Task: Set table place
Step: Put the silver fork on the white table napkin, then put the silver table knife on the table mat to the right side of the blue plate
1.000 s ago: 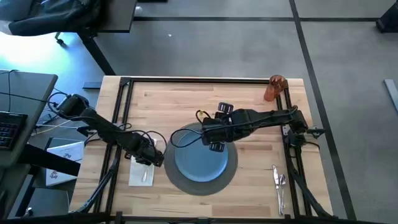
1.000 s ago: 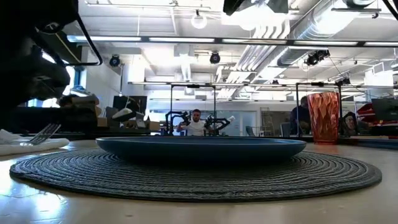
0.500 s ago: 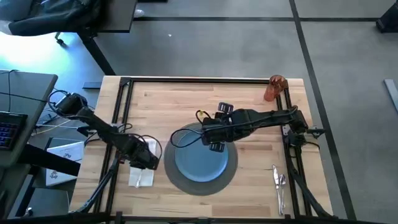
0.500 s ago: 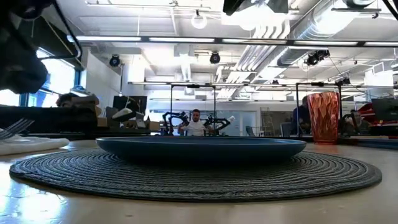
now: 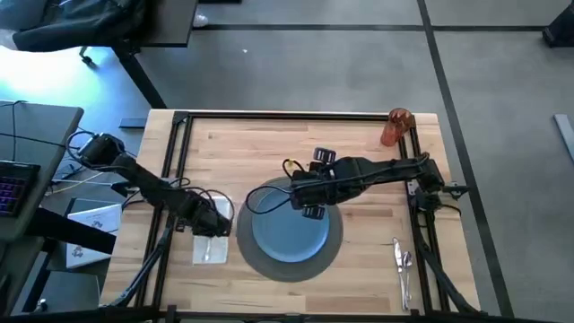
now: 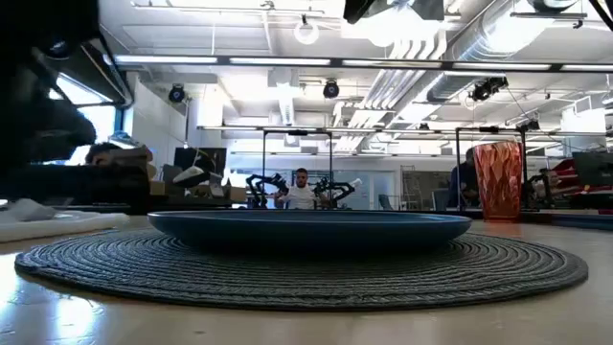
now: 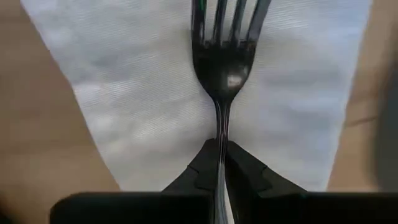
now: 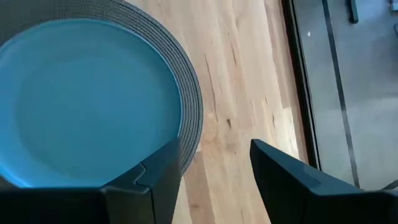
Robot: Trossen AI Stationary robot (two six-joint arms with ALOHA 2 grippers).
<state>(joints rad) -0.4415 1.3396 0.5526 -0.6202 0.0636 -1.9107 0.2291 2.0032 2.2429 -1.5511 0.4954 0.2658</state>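
A blue plate (image 5: 289,233) sits on the round grey mat (image 5: 269,265) at the middle of the table (image 5: 359,144). Left of the mat lies a white napkin (image 5: 208,252). My left gripper (image 5: 213,228) hovers at the napkin's far end, shut on a silver fork (image 7: 222,62) whose tines reach out over the napkin (image 7: 137,93). My right gripper (image 8: 214,168) hangs open above the plate's (image 8: 87,106) far right rim, holding nothing. The orange cup (image 5: 395,127) stands at the far right corner. A knife and a spoon (image 5: 401,265) lie at the near right. My left gripper pinches the fork's handle (image 7: 221,127) between its two fingers (image 7: 202,165), just behind the neck. The handle runs along the fingers and the tines point straight ahead. The fork's head lies over the napkin; whether it rests on the cloth I cannot tell.
Black rails (image 5: 175,161) run along the table's left and right sides and its far edge. Bare wood (image 5: 251,148) lies between the mat and the far rail. A desk with a keyboard (image 5: 13,179) stands beyond the left edge.
My left gripper, still shut on the fork, has dipped a little toward the near edge and come back over the napkin's far end. In the low view the fork's tines have slid off to the left and are now hidden behind the dark arm.
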